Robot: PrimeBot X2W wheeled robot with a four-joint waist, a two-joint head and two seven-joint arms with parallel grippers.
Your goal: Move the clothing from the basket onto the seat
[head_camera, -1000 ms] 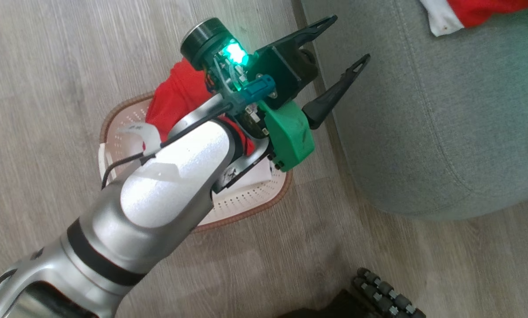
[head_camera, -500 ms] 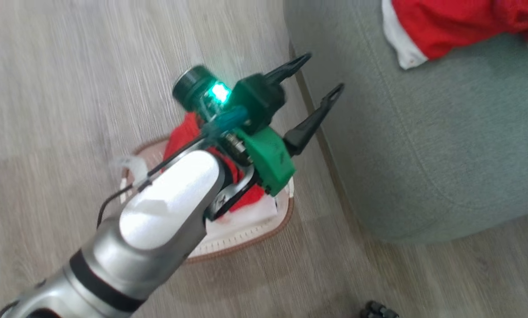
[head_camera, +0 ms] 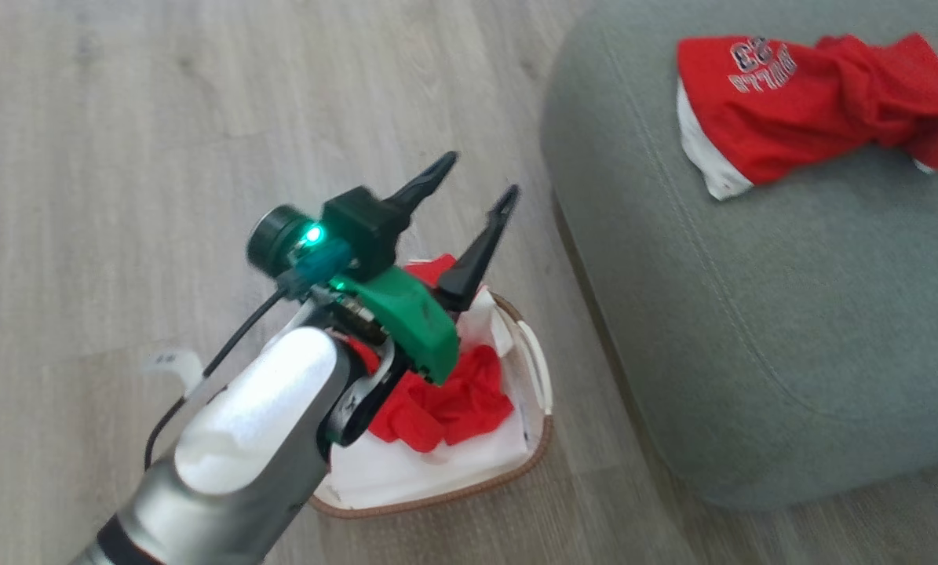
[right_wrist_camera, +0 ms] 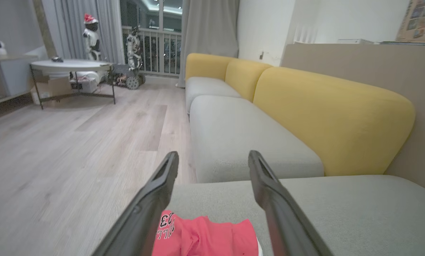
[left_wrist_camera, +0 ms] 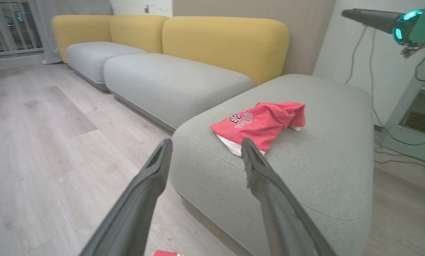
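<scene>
Two bright red, shiny sports garments lie apart. First garment (head_camera: 814, 110), printed "BULLS 23", lies crumpled on the large grey-green fabric couch seat (head_camera: 751, 329). Second garment (head_camera: 445, 404) lies in the small cream-white perforated plastic basket (head_camera: 545, 443) beside it. Left gripper (head_camera: 480, 174), above the basket, is spread and empty. Right gripper (right_wrist_camera: 213, 154), above the first garment, is likewise spread and empty.

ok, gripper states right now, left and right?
Left gripper: open, empty.
Right gripper: open, empty.
</scene>
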